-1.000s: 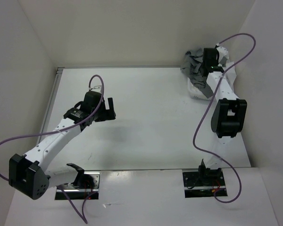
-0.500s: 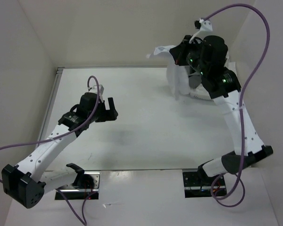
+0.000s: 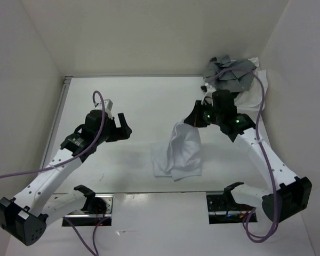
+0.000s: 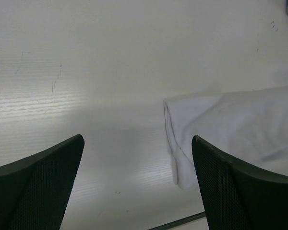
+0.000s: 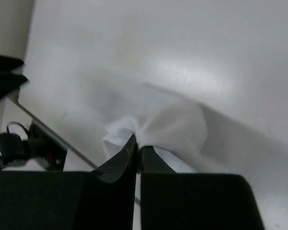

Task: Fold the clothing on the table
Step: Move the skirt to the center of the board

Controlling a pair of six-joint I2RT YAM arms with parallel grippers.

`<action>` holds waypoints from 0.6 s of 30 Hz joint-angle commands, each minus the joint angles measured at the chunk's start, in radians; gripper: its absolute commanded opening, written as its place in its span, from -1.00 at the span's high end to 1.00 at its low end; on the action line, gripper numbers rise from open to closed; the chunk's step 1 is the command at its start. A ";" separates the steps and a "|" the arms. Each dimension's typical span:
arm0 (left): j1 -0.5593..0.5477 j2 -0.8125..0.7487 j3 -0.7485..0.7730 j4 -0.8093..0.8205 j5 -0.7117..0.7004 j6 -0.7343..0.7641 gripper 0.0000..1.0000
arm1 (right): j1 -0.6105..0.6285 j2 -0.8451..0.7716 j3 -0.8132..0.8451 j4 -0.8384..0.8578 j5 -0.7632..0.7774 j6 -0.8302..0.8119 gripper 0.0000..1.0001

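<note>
You have no text, label, brand, number or sign to read in any of these views. The clothing [image 3: 178, 154] shows you only plain white fabric. The table [image 3: 144, 101] carries just a few faint dark specks that form no letters.
</note>
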 commanded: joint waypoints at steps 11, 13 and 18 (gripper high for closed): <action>-0.003 -0.081 -0.038 0.079 0.014 -0.063 -0.99 | 0.202 -0.104 0.050 -0.131 -0.418 -0.079 1.00; -0.003 -0.081 -0.038 0.079 0.025 -0.072 -0.99 | 0.248 -0.129 0.090 -0.131 -0.419 -0.070 1.00; -0.003 -0.081 -0.065 0.088 0.025 -0.092 -0.99 | 0.278 -0.201 0.156 -0.079 -0.316 -0.022 1.00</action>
